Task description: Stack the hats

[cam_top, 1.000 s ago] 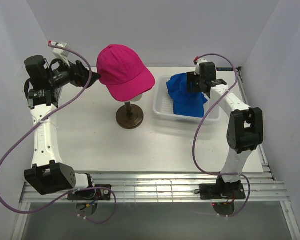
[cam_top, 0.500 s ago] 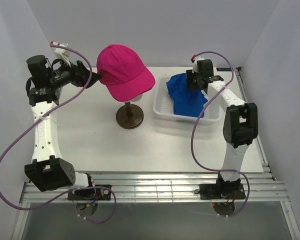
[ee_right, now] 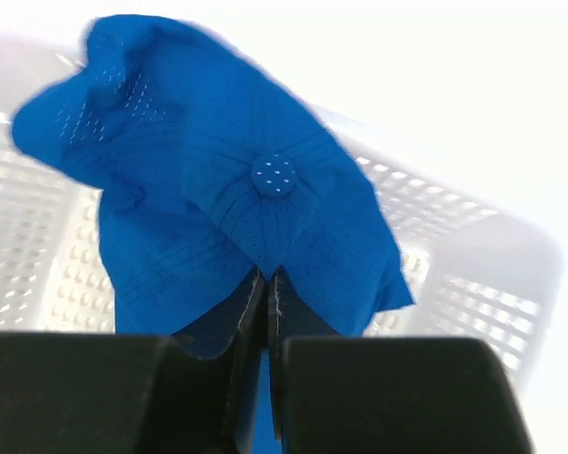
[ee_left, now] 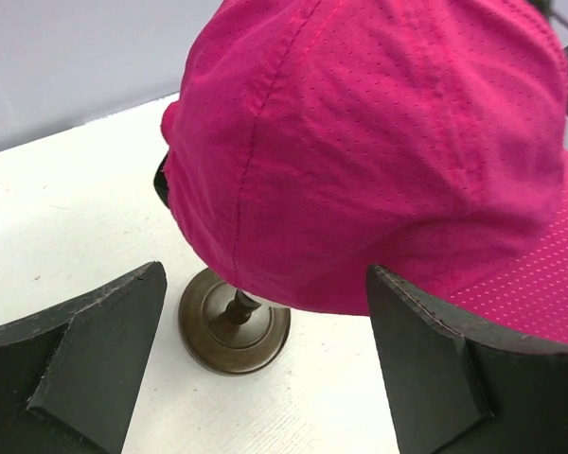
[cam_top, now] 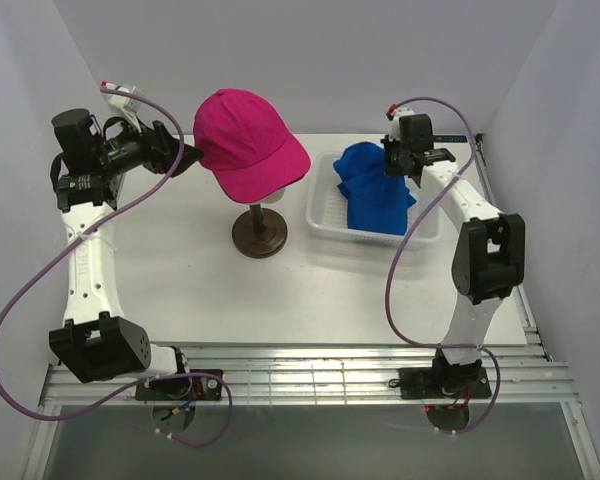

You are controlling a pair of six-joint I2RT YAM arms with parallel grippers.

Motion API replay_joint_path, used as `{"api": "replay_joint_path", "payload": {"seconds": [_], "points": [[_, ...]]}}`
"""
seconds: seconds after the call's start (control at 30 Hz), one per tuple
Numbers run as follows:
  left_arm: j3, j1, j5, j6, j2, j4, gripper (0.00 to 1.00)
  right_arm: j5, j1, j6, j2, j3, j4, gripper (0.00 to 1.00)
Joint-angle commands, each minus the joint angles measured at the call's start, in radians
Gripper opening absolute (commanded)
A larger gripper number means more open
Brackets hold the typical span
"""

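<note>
A crumpled blue hat (ee_right: 265, 218) was pinched between the right arm's jaws, which were closed tight. A fold of its crown was caught in the narrow seam where the two dark halves met at the near edge of the view. The hat's top button (ee_right: 275, 175) faced the lens just above the grip. Behind it stood a white perforated basket (ee_right: 473, 274), its rim blurred, with more blue fabric bulging toward the far left wall.

Bright even light, soft shadows, right wrist view blurred, overexposed
</note>
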Motion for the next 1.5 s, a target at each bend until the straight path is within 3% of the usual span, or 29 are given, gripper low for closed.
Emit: {"api": "replay_joint_path", "payload": {"seconds": [0.0, 0.27, 0.43, 0.57, 0.7, 0.87, 1.23, 1.4, 1.47], "points": [[0.061, 0.007, 0.063, -0.021, -0.015, -0.023, 0.96, 0.006, -0.007, -0.043, -0.206, 0.004, 0.051, 0.08], [0.093, 0.007, 0.12, -0.044, -0.035, -0.045, 0.81, -0.046, -0.007, -0.068, -0.468, -0.028, 0.092, 0.08], [0.131, 0.007, 0.155, -0.012, -0.047, -0.077, 0.61, -0.129, -0.004, -0.048, -0.537, 0.085, 0.073, 0.08], [0.145, 0.005, 0.161, -0.004, -0.05, -0.082, 0.51, -0.175, 0.017, -0.016, -0.557, 0.22, 0.086, 0.08], [0.138, 0.004, 0.153, 0.005, -0.049, -0.076, 0.51, -0.232, 0.06, 0.064, -0.504, 0.421, 0.068, 0.08], [0.116, 0.004, 0.134, 0.008, -0.056, -0.06, 0.54, -0.204, 0.235, 0.084, -0.427, 0.575, 0.103, 0.08], [0.13, 0.004, 0.121, -0.007, -0.053, -0.03, 0.55, 0.033, 0.571, 0.074, -0.272, 0.621, 0.272, 0.08], [0.127, 0.004, 0.109, -0.001, -0.058, -0.03, 0.57, 0.118, 0.635, 0.037, -0.188, 0.678, 0.266, 0.08], [0.127, 0.005, 0.115, 0.003, -0.058, -0.028, 0.62, 0.135, 0.654, 0.026, -0.174, 0.659, 0.276, 0.08]]}}
